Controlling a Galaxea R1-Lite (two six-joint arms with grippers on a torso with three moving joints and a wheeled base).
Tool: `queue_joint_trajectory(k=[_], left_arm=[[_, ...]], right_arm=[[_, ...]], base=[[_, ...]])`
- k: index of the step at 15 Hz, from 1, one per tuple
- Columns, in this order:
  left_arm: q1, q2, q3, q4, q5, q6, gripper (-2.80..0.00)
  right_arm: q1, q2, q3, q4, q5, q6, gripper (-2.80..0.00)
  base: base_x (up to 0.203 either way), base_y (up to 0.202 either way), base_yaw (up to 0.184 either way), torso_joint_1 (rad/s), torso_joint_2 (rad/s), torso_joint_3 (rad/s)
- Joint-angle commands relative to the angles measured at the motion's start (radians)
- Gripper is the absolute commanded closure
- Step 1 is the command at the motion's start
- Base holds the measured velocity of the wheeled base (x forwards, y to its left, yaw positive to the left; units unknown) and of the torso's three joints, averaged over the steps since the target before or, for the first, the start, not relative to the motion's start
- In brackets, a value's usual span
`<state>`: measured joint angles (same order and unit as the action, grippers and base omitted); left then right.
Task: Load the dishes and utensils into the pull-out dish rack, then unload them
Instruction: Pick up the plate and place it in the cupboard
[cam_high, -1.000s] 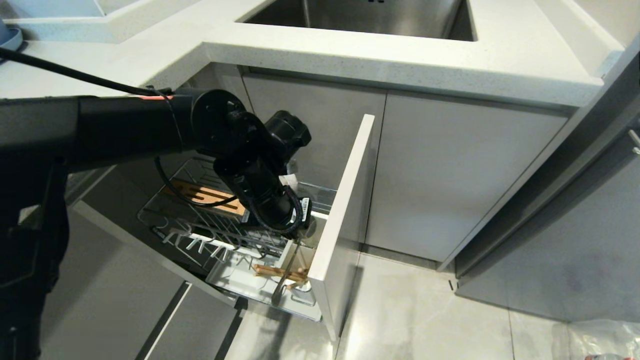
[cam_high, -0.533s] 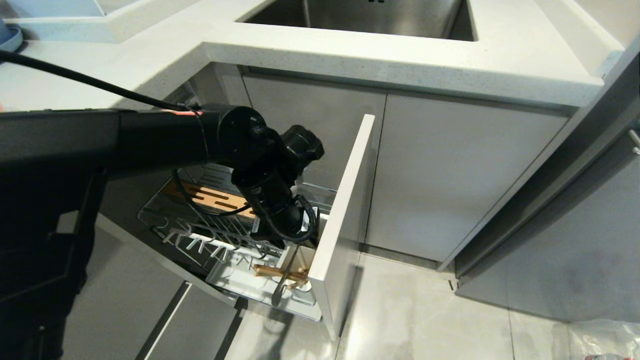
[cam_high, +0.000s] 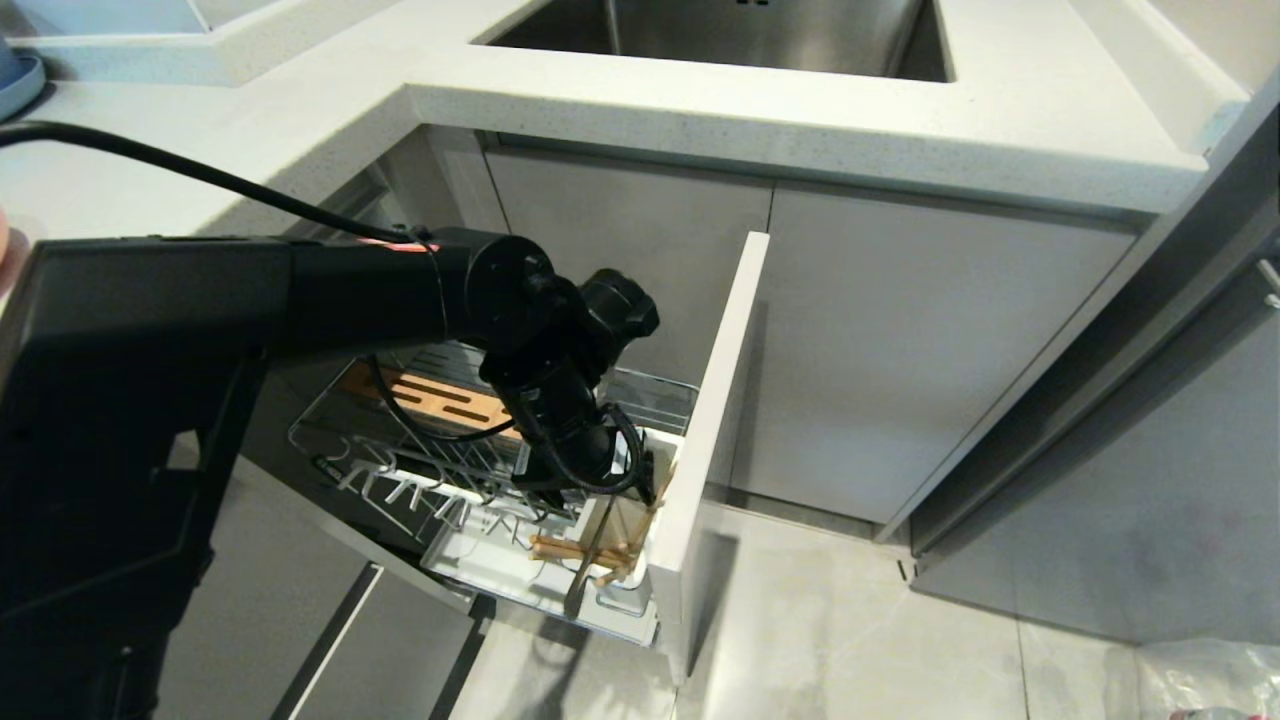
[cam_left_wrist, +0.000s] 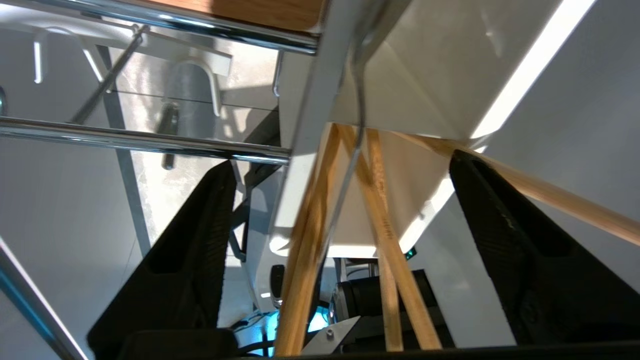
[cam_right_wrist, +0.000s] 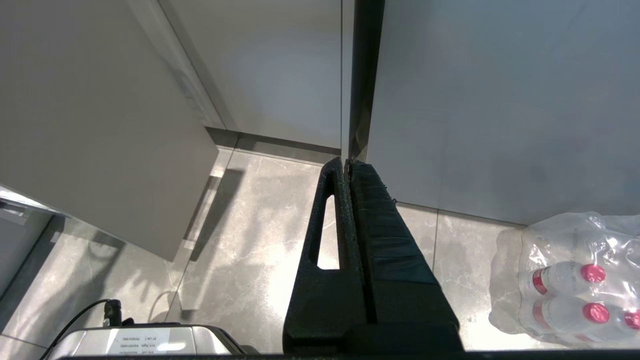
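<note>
Head view first: nearest to me, the left arm reaches in from the left as a thick black sleeve with a cable running along it, and its left gripper dips into the front corner of the pull-out dish rack. The rack is drawn out from under the counter, its chrome wires carrying a slotted orange-wood strip, with the tall pale grey cabinet front standing edge-on at its right. In that front corner sits the white utensil cup; the light wooden chopsticks and the spoon poke down and out at its lower end, over the white drip tray.

Seen from the left wrist, the two black fingers are spread wide, one on each side of the cup's wall. The chopsticks and the thin metal spoon handle run loose through the gap, and neither finger presses on them.

Farther off, the pale countertop wraps round a steel sink.

The right gripper hangs off to the side above the tiled floor, its fingers pressed together on nothing, with a shrink-wrapped pack of bottles lying near it.
</note>
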<state>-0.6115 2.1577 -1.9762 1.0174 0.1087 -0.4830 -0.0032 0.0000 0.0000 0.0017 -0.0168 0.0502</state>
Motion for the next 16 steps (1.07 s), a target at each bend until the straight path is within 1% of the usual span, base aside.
queue_joint_trajectory(k=[1, 3, 6, 7, 16], left_arm=[[0.001, 0.004, 0.0, 0.007, 0.003, -0.003, -2.8], [0.001, 0.004, 0.0, 0.009, 0.007, -0.003, -2.8], [0.001, 0.004, 0.0, 0.01, 0.044, -0.005, -2.8], [0.001, 0.004, 0.0, 0.009, 0.046, -0.005, 0.0], [0.001, -0.001, 0.0, 0.01, 0.049, -0.005, 0.0]], right_arm=[[0.0, 0.0, 0.002, 0.0, 0.0, 0.0, 0.0], [0.0, 0.0, 0.002, 0.0, 0.0, 0.0, 0.0], [0.0, 0.0, 0.002, 0.0, 0.0, 0.0, 0.0], [0.0, 0.0, 0.002, 0.0, 0.0, 0.0, 0.0], [0.0, 0.0, 0.002, 0.0, 0.0, 0.0, 0.0]], base=[[0.0, 0.0, 0.0, 0.0, 0.0, 0.0], [0.0, 0.0, 0.0, 0.0, 0.0, 0.0], [0.0, 0.0, 0.0, 0.0, 0.0, 0.0], [0.0, 0.0, 0.0, 0.0, 0.0, 0.0], [0.0, 0.0, 0.0, 0.0, 0.0, 0.0]])
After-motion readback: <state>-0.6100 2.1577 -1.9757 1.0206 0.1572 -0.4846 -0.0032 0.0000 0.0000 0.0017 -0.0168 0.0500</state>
